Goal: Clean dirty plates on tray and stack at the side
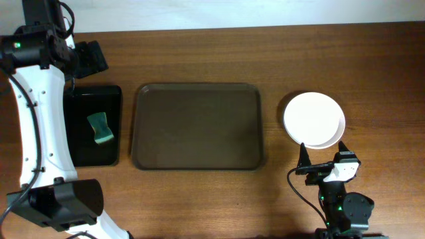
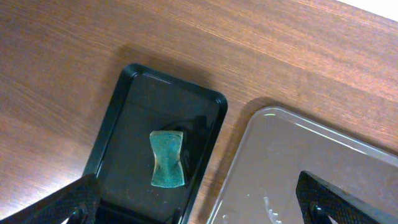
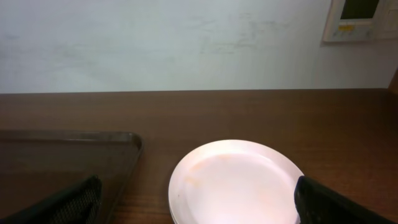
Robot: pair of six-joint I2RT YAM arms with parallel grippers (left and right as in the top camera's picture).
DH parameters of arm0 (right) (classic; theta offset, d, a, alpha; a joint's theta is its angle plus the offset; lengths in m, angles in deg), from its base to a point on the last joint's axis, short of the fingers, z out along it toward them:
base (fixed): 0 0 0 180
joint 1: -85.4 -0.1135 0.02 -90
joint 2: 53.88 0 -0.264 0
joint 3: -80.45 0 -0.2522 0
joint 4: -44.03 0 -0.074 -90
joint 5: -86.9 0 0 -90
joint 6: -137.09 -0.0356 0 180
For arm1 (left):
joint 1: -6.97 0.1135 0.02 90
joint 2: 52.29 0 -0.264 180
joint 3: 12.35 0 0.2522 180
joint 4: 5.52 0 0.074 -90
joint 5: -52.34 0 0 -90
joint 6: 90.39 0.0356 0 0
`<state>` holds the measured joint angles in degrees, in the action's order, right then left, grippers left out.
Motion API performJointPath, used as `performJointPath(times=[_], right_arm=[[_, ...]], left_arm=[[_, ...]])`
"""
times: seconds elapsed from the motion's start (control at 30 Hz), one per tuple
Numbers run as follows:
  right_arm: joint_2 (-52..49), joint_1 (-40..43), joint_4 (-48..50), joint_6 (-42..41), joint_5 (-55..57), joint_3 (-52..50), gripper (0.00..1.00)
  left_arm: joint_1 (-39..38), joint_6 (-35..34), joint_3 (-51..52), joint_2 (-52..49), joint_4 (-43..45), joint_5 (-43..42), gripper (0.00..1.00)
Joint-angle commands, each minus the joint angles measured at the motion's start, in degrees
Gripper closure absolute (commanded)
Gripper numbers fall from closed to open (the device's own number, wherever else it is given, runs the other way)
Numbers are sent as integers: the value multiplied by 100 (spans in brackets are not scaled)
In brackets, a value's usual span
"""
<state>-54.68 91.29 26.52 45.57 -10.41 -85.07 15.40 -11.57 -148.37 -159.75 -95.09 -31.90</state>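
Plates (image 1: 314, 119): white, round, stacked on counter (image 1: 199, 199) to right of tray (image 1: 198, 126), apart from its rim. Just ahead of right pincer (image 3: 198, 186), centred between its two fingers in wrist view; contact with fingertips not determinable. Well apart from left pincer (image 2: 198, 186), on far side of tray. Count: one top plate fully seen, at least one further rim showing beneath its lower edge; exact number in stack not readable.

Tray: one, dark brown, rectangular, rounded corners, low rim, mid-counter. One corner beside a finger in left wrist view; another corner at left edge of right wrist view.

Right pincer: one, fingers spread as wide as possible, gripping nothing, low at front right of counter.

Left pincer: one, fingers likewise spread wide, gripping nothing, at back left of counter, looking down on boundary between the two trays.

Black tray (image 1: 109, 149): one, smaller, glossy, rectangular, just left of tray, narrow strip of counter between.

Sponge (image 1: 101, 127): one, green, waisted outline, lying flat inside black tray.
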Motion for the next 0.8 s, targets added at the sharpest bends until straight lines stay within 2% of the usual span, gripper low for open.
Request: performJointPath(times=[0.0,0.2,0.37,0.47,0.63,0.77], right_arm=[[48,-37,-11,-50,28,-39,2],[48,-37,-11,-50,28,-39,1],[48,-37,-11,-50,28,-39,2],[48,-37,-11,-48,28,-39,1],[48,-37,-11,-50,28,-39,2],[48,-37,-11,-48,28,-39,2]], left_arm=[[24,55,-68,33,9,-42,1],[151,72,-68,37,-13,544,1],[142,831,31,487,590,13,1],[94,848,494,1088,1128,-157,1],[74,852,2415,2638,2562,-151,1],[74,1147,4450,4096,3764,-153,1]])
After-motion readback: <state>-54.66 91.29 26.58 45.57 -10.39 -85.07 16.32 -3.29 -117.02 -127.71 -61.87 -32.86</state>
